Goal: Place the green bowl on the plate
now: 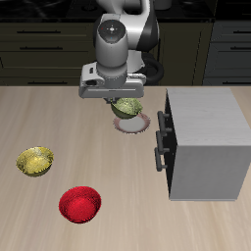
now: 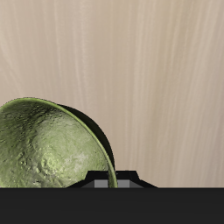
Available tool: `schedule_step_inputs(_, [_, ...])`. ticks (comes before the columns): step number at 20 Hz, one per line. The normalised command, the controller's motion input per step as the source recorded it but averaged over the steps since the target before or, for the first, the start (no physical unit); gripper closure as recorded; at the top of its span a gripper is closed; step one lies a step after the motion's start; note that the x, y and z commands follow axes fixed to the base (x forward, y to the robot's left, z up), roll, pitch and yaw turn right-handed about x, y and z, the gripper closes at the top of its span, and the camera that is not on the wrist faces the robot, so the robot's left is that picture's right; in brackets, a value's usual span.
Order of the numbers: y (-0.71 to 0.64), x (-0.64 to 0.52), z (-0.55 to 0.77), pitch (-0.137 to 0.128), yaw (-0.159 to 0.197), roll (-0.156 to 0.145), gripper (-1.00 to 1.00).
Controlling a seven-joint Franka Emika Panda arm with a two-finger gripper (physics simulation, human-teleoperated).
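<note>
The green bowl (image 1: 128, 108) hangs tilted in my gripper (image 1: 121, 101), which is shut on its rim. It is held just above the plate (image 1: 135, 125), a small flat plate with a pinkish rim that lies beside the grey cabinet; only part of the plate shows under the bowl. In the wrist view the green bowl (image 2: 48, 144) fills much of the frame with its pale mottled inside, over bare wooden tabletop. The plate is not seen in the wrist view.
A grey cabinet (image 1: 204, 142) with a dark handle (image 1: 160, 145) stands close beside the plate. A yellow bowl (image 1: 35, 161) and a red bowl (image 1: 79, 204) sit nearer the table's front edge.
</note>
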Motion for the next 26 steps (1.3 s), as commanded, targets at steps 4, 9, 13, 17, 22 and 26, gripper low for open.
schedule_step_inputs(4, [-0.11, 0.01, -0.15, 0.041, -0.01, -0.005, 1.0])
schedule_step_inputs(9, [0.21, -0.37, -0.02, -0.008, 0.021, 0.057, 1.0])
schedule_step_inputs(13, [0.04, -0.3, 0.0, -0.048, 0.034, 0.02, 1.0])
schedule_step_inputs(17, [0.06, -0.25, -0.37, 0.071, 0.0, 0.042, 1.0])
schedule_step_inputs(22, [-0.03, -0.04, -0.13, 0.006, 0.007, -0.003, 1.0])
schedule_step_inputs(26, [-0.06, 0.12, -0.31, 0.049, 0.008, -0.027, 1.0])
